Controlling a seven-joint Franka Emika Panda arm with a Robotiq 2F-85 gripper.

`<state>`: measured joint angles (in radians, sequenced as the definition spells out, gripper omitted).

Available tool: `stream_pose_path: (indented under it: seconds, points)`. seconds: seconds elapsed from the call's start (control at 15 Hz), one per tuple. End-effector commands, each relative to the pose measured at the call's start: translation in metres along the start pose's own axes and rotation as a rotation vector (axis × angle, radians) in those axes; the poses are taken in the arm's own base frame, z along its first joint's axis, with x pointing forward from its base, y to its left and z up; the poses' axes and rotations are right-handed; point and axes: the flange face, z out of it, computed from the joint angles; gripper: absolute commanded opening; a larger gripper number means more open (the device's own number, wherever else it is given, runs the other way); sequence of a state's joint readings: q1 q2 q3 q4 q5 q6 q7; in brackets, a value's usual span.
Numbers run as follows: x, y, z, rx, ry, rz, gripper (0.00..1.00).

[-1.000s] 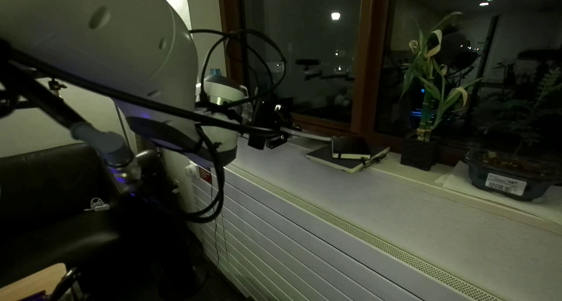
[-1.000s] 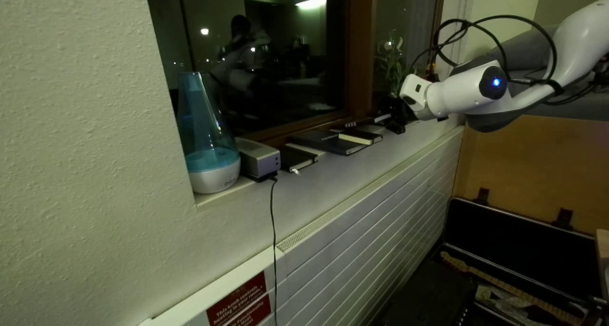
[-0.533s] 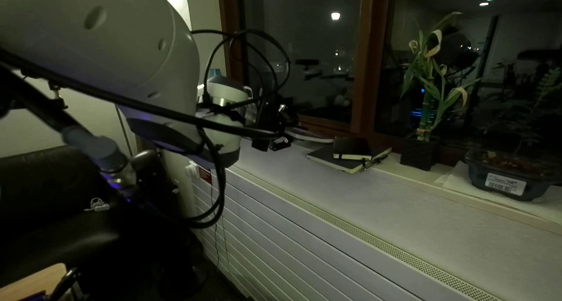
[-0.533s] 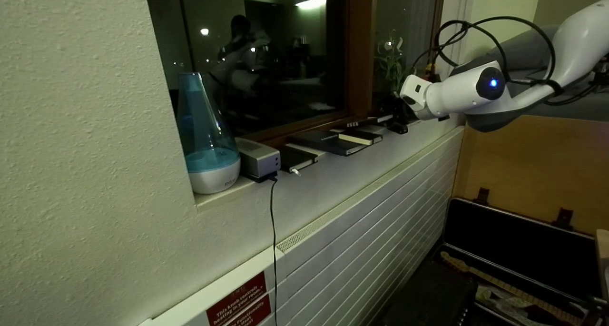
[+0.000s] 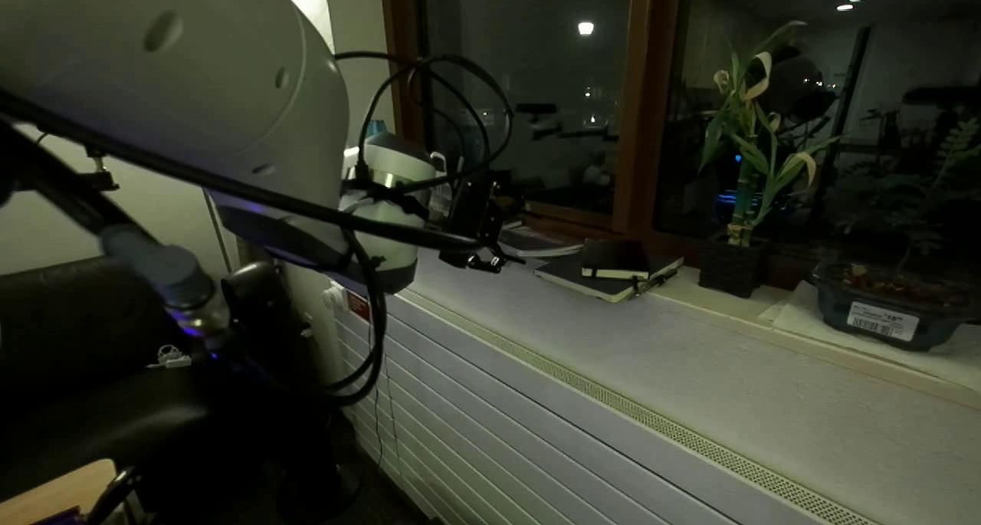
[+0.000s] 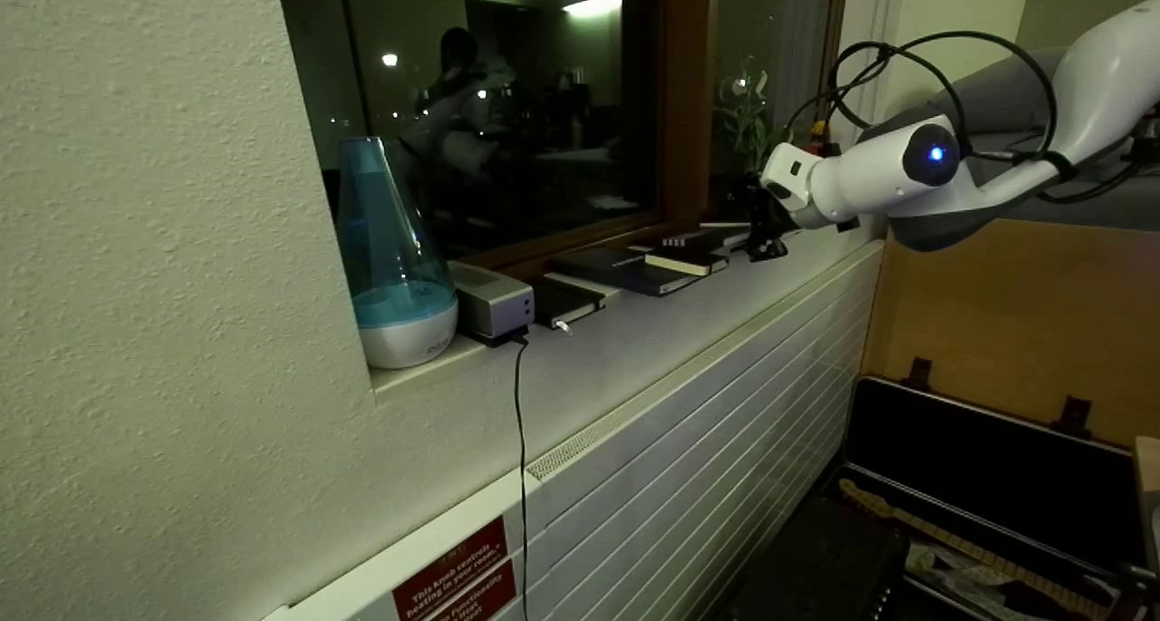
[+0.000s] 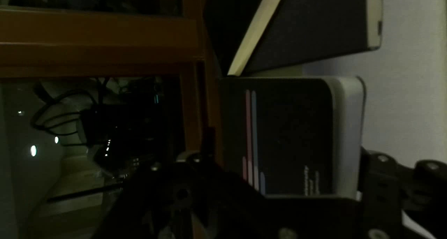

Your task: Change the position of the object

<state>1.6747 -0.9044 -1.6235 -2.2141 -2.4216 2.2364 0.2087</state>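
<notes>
A dark-covered book [image 7: 290, 134] with thin coloured stripes and pale page edges fills the middle of the wrist view. In the exterior views this book [image 5: 542, 241] lies at the window side of the sill, partly behind my gripper [image 5: 490, 261]; its cover [image 6: 711, 238] is hard to make out there. My gripper [image 7: 286, 155] stands open, its fingers far apart at the book's near end. One finger shows dark against the wooden frame, the other beside the page-edge side. Whether either touches the book I cannot tell.
A small black notebook [image 5: 613, 258] on a larger dark one [image 5: 590, 278] lies close beside the book. Two potted plants [image 5: 732, 268] stand farther along the sill [image 5: 659, 349]. A blue humidifier [image 6: 399, 304] and a grey box [image 6: 494, 304] are at the sill's end. The window frame [image 5: 644, 111] borders it.
My gripper's jaws have spread apart and let go of the book. The book's gripper-side end has sunk toward the sill, so it lies flatter; my gripper has dipped slightly.
</notes>
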Motion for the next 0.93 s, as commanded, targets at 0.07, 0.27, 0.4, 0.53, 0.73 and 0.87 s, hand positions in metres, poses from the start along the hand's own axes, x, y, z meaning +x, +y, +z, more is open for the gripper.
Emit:
stream_pose_path:
  seconds: [0.07,0.27,0.4,0.53,0.73,0.87]
  points:
    - [-0.002,-0.003,-0.014,0.093,-0.043,-0.019,1.0]
    - [0.0,0.0,-0.019,0.143,-0.045,-0.01,1.0]
    - [0.003,0.002,-0.026,0.187,-0.046,-0.006,1.0]
    - [0.007,0.005,-0.037,0.248,-0.047,0.007,1.0]
    - [0.016,0.013,-0.059,0.357,-0.047,0.057,1.0]
    - [0.025,0.02,-0.078,0.428,-0.052,0.11,1.0]
